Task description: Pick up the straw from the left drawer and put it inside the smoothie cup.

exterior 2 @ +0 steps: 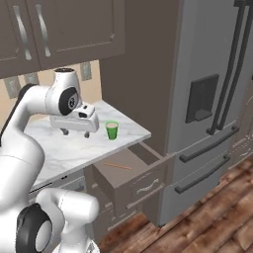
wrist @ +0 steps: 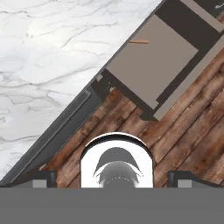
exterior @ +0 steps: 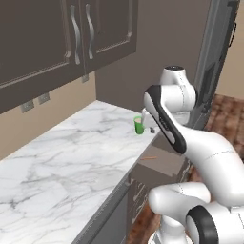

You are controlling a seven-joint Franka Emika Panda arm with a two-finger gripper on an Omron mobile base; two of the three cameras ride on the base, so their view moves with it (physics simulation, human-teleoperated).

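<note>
One straw (in drawer), one cup, claw open

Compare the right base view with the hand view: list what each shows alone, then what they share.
Right base view alone: the green cup, the fridge and the wall cabinets.
Hand view alone: nothing.
Shared: the plank floor, the marble counter, the open drawer and the orange straw lying on the drawer floor.

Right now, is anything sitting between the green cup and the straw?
No. In the right base view, just bare marble counter and the drawer's floor lie between the cup and the straw.
</note>
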